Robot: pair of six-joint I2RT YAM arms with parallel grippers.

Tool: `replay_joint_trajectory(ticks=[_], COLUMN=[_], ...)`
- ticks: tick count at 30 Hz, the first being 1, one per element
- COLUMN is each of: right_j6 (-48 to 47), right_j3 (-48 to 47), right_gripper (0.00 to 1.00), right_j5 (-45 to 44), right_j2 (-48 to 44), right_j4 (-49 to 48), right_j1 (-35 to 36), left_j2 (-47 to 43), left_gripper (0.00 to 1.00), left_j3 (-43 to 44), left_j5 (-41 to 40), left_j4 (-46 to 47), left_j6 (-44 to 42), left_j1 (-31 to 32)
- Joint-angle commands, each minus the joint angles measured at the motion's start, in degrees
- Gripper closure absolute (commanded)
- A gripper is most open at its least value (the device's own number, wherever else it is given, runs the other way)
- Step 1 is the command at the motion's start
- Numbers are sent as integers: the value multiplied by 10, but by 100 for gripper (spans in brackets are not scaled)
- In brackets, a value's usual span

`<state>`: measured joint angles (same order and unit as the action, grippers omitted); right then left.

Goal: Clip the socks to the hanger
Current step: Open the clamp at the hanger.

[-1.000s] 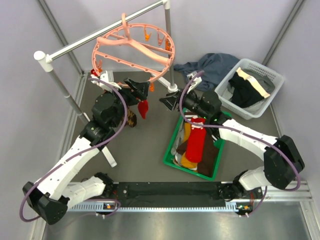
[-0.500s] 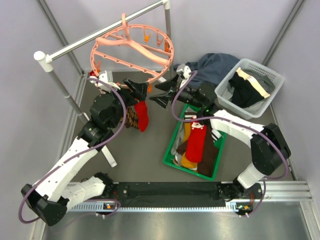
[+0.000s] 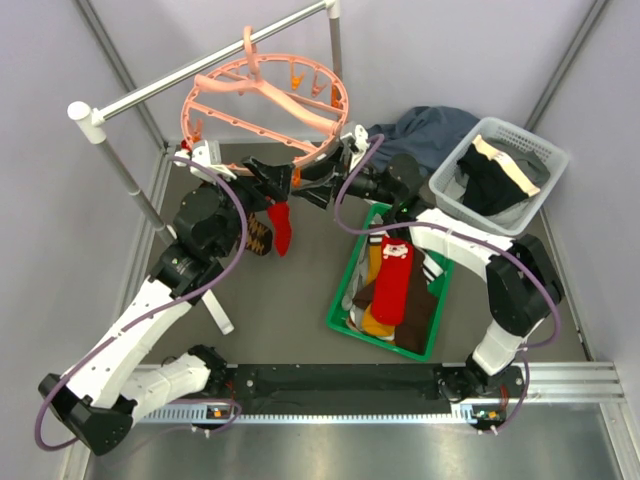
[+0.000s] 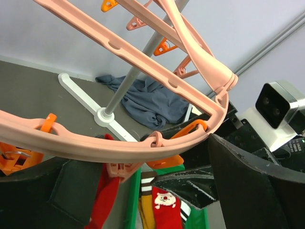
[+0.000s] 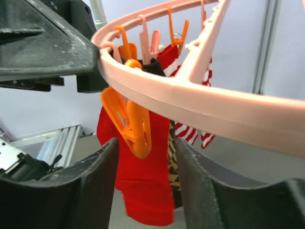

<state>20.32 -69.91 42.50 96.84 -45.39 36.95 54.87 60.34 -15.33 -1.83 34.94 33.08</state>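
The salmon-pink hanger (image 3: 262,95) hangs from the rail; its rim crosses the left wrist view (image 4: 119,143) and the right wrist view (image 5: 190,95). A plain red sock (image 3: 281,226) hangs under the near rim, with an argyle sock (image 3: 258,236) beside it and a striped sock (image 5: 190,131) behind. My left gripper (image 3: 277,178) is open under the rim, and the red sock (image 4: 102,198) hangs by its left finger. My right gripper (image 3: 316,182) is open, its fingers on either side of an orange clip (image 5: 131,121). More socks (image 3: 390,285) lie in the green bin.
The green bin (image 3: 342,290) sits right of centre. A white basket (image 3: 520,135) of dark and cream garments stands at the back right, with a blue-grey cloth (image 3: 425,128) beside it. The grey rail (image 3: 180,72) and its stand post (image 3: 342,110) are close behind both grippers.
My right gripper has moved a little up and left at the hanger's near rim, around an orange clip. The red sock has swung slightly under the left gripper.
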Motion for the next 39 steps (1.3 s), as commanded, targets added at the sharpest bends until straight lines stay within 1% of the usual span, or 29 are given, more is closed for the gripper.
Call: replay_joint_trajectory(ticks=[1, 2, 3, 5, 6, 9, 10, 12, 13, 14, 18, 19, 22, 25, 27, 31, 35, 39], right_j6=[10, 11, 13, 15, 15, 15, 10, -6, -35, -50, -105, -129, -166, -191, -200, -218, -231, -230], right_j3=[-30, -31, -30, -27, -25, -19, -17, -13, -11, -9, -1, 0, 0, -6, -14, -28, -35, -41], right_gripper=[57, 60, 67, 75, 82, 91, 92, 97, 97, 99, 100, 100, 100, 100, 100, 100, 100, 100], right_j5=[37, 43, 46, 48, 49, 46, 40, 25, 3, -11, -105, -142, -212, -260, -279, -304, -322, -330], right_j2=[-4, -6, -8, -11, -16, -24, -27, -41, -47, -53, -81, -90, -103, -105, -103, -96, -90, -87], right_j4=[-40, -39, -38, -38, -38, -36, -27, -2, 13, 52, 117, 129, 161, 184, 199, 214, 224, 228], right_j1=[-1, -1, -1, -1, -1, 2, 3, 15, 21, 28, 63, 80, 102, 124, 138, 152, 167, 175], left_j2=[-17, -17, -20, -21, -21, -24, -23, -26, -27, -28, -33, -34, -39, -51, -68, -88, -90, -80], left_gripper=[9, 9, 9, 9, 9, 9, 9, 9, 9, 8, 8, 8, 7, 7, 7, 8, 13, 16], left_j3=[30, 30, 30, 30, 30, 33, 37, 43, 50, 55, 82, 93, 122, 136, 133, 131, 131, 129], left_j5=[-4, -3, -3, -3, -4, -4, -5, -9, -14, -20, -61, -65, -68, -64, -64, -37, 41, 69], left_j4=[21, 21, 7, 4, 3, -4, -9, -30, -39, -48, -119, -131, -180, -208, -210, -217, -222, -235], left_j6=[-10, -9, -9, -7, -7, -6, -7, -16, -21, -27, -72, -81, -113, -146, -164, -174, -151, -121], left_j1=[-2, -2, -2, -2, -1, -2, -1, -2, -2, -2, -2, -2, -2, -2, -1, -1, -2, -1])
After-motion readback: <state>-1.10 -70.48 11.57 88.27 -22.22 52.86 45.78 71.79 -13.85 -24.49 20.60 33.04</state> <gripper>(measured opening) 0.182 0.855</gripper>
